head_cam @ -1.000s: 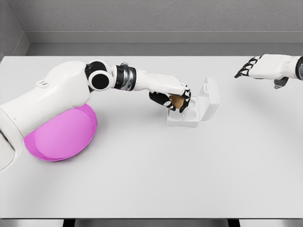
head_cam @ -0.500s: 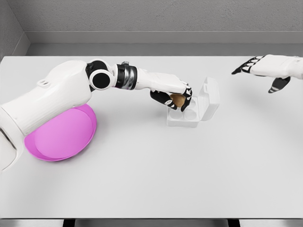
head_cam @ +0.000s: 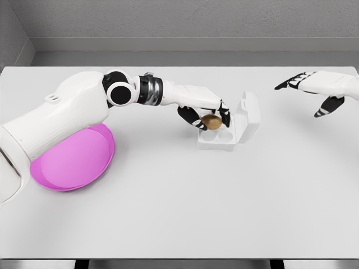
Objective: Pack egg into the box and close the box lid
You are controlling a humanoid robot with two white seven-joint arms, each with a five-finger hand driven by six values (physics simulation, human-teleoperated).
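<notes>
**Holding the egg over the open box**

Looking across the white desk (head_cam: 185,213), you see a pink bowl (head_cam: 73,159) at far left, then the box (head_cam: 224,134), lid upright. Your left hand (head_cam: 205,115) grips the brown egg (head_cam: 211,121) above its cups. Your right hand (head_cam: 317,87) hovers with fingers spread, holding nothing.

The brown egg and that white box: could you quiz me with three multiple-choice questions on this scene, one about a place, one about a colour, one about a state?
1. Where is the brown egg?
A. On the plate
B. In the left hand over the white moulded egg box
C. On the bare table

2. What colour is the round plate?
A. Pink
B. Green
C. Yellow

3. How is the box's hinged lid?
A. Shut
C. Missing
B. Standing open

Answers: 1 B, fingers wrap the egg above the cups; 2 A, it shows bright pink under the arm; 3 B, the lid stands upright behind the cups.
</notes>
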